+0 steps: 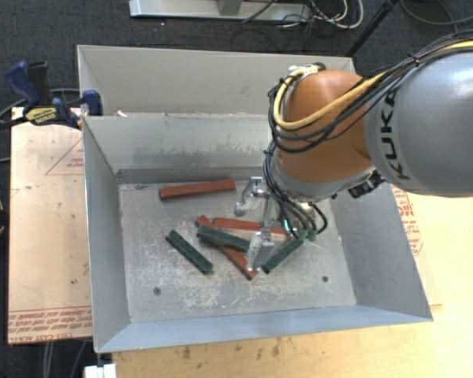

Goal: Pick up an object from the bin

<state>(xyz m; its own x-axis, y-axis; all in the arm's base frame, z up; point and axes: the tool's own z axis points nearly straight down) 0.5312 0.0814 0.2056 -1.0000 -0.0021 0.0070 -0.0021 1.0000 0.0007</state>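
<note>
**Fig.** Gripper (254,227) low in the grey bin (142,290), fingers spread. One tip sits on either side of a red bar (230,224) and a dark green bar (219,236) that cross beneath it; neither looks pinched. The spread is prob. set to straddle the bars' short width. Second green bar (284,253) touches the gripper's near side. Lone green bar (189,252) lies well to its view-left, and a long red-brown bar (197,189) lies beyond it, twd the back wall. Likely pick: the red bar.
</note>
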